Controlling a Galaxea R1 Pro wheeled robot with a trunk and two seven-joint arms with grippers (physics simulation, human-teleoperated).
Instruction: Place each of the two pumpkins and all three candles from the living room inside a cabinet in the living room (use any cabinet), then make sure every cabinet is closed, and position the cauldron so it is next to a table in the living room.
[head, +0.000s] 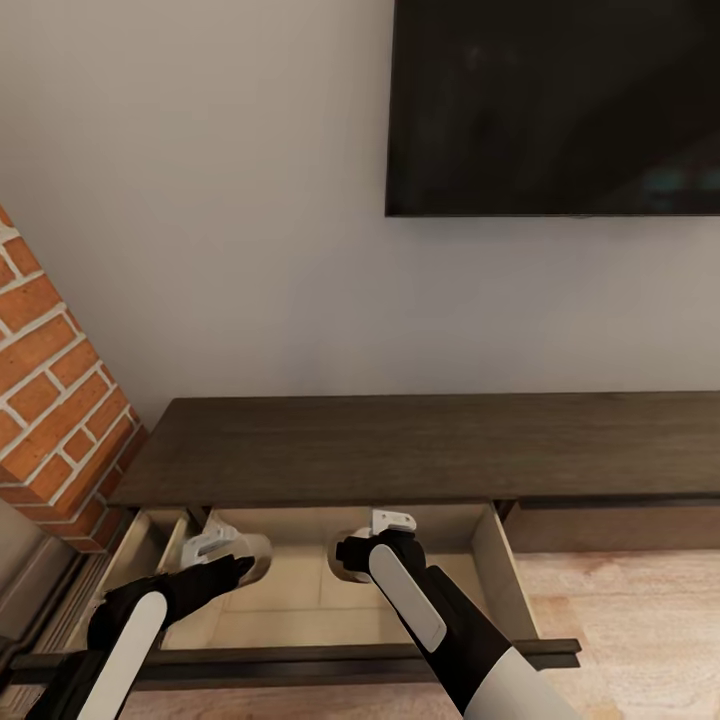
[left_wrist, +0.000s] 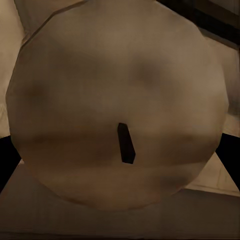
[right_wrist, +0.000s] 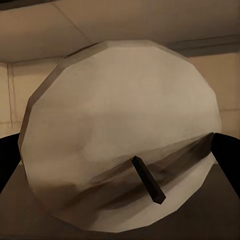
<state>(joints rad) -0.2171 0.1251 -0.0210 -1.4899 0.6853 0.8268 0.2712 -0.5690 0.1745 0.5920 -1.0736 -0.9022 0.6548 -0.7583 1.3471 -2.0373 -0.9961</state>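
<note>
Candles: two; one (head: 250, 553) in the left claw (head: 218, 548), one (head: 345, 556) in the right claw (head: 385, 535), each clamped at its sides.
Place: both low inside the open drawer (head: 300, 600) of the cabinet (head: 400, 450).
Wicks: one dark wick per candle.

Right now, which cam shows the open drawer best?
Head view: the drawer is pulled out of the cabinet, both arms reaching in, each with a candle. The left wrist view shows pale interior behind the left candle; the right wrist view likewise behind the right candle.
</note>
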